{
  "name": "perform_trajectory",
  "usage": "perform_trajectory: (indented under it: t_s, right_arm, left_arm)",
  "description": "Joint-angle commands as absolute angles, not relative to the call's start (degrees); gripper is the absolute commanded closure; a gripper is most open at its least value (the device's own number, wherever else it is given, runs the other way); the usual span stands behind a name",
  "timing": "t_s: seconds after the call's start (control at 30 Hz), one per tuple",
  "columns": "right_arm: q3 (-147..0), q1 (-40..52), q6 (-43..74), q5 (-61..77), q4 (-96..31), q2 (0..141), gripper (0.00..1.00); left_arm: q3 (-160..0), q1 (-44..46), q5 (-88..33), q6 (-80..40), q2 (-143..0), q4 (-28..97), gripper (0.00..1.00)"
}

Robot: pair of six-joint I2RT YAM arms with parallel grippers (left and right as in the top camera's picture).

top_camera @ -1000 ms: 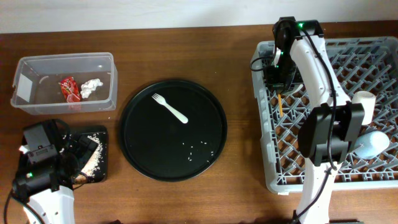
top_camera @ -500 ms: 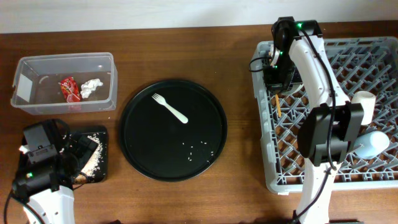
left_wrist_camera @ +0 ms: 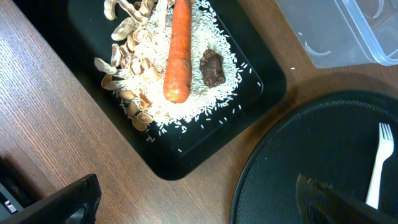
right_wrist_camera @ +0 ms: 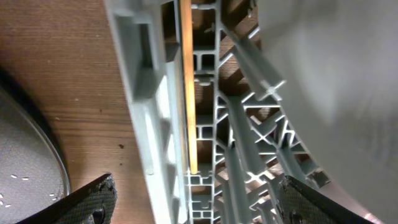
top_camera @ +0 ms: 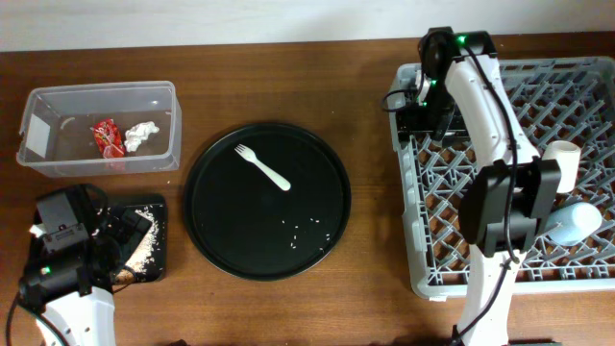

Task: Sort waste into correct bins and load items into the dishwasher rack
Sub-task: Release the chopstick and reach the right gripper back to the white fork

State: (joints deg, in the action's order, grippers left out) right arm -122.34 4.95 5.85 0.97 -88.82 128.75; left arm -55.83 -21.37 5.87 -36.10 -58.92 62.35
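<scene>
One fork [top_camera: 261,166], one white cup [top_camera: 565,161], one blue cup [top_camera: 577,221], left gripper [left_wrist_camera: 198,185] wide, right gripper [right_wrist_camera: 196,190] wide, shifted toward rack [top_camera: 577,86] left edge.

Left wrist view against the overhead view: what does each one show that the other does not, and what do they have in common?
Only the left wrist view shows the orange carrot and the dark brown lump lying on the rice; in the overhead view the left arm covers them. Only the overhead view shows the red wrapper and the white tissue inside the clear tub, and the dishwasher rack with the white cup and the light blue cup. Both show the white fork on the round black tray, the shallow black tray and part of the tub.
</scene>
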Motion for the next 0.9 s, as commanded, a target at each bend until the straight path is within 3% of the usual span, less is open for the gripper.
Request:
perform_trajectory:
  t_s: [0.0,0.1,0.23,0.4,0.67,0.87]
  right_arm:
    - [-122.21,9.17,7.86,0.99,-88.14,125.1,0.15]
    - [-122.21,13.8,8.67,0.23,-85.73,121.23,0.13]
    - [-122.21,19.68,6.68,1.19,-81.89,119.07,0.01]
    - [-122.13,27.22,0.38,4.49,-75.9,121.93,0.01]
    - [-122.1,37.78,0.34,4.29,-61.54,133.38,0.01]
    - [-122.1,41.25,-0.64,2.33,-55.48,140.29,0.1]
  left_arm:
    - [-56.84,-21.65,6.28,-36.67,-58.48,62.26,0.01]
    - [-56.84,-21.65,6.31,-36.64,-58.48,62.26,0.01]
    - [-56.84,-21.65,6.31,-36.64,-58.48,62.26,0.01]
    - [-56.84,-21.65,6.28,-36.64,-58.48,62.26,0.01]
    - [-56.84,-21.65,6.28,-36.64,-58.48,62.26,0.01]
    - [-56.84,-21.65,6.28,-36.64,-58.48,62.26,0.01]
